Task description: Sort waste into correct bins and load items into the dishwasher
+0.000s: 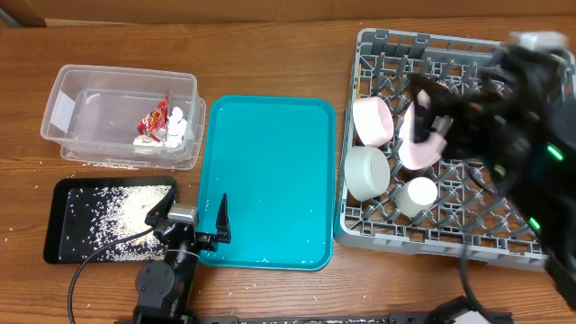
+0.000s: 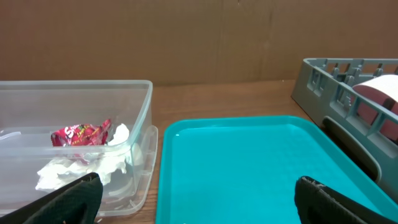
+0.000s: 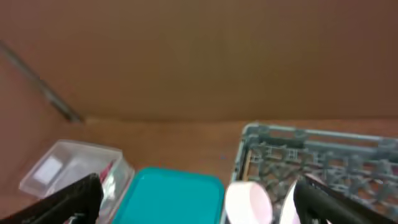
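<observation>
Tabletop: left claw wide, empty.

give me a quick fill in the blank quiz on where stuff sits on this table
1. The red wrapper lies inside the clear ____.
2. The rice is scattered on the ____ tray.
3. The white cup sits in the grey ____.
Missing words: bin; black; rack.
</observation>
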